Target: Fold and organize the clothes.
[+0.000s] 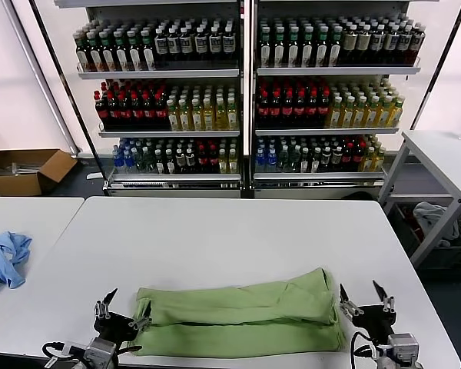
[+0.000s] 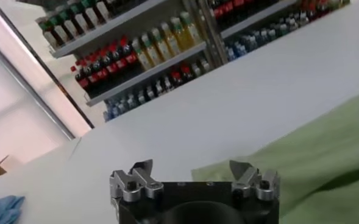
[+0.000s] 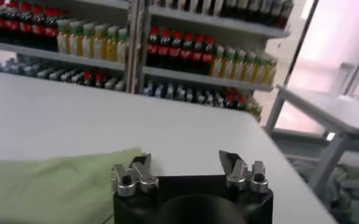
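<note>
The light green clothes (image 1: 242,319) lie folded into a long band across the near part of the white table (image 1: 223,238), with a crease running lengthwise. My left gripper (image 1: 126,306) stands open at the band's left end, its fingers apart and holding nothing. In the left wrist view the green cloth (image 2: 313,152) lies just past the open left gripper (image 2: 192,168). My right gripper (image 1: 363,295) stands open just off the band's right end. In the right wrist view the cloth (image 3: 51,182) lies beside one finger of the open right gripper (image 3: 185,159), over bare table.
A light blue cloth (image 1: 4,257) lies crumpled on the neighbouring table at the left. Shelves of bottles (image 1: 238,92) stand behind the table. A cardboard box (image 1: 23,169) sits on the floor at far left, and another white table (image 1: 446,154) stands at right.
</note>
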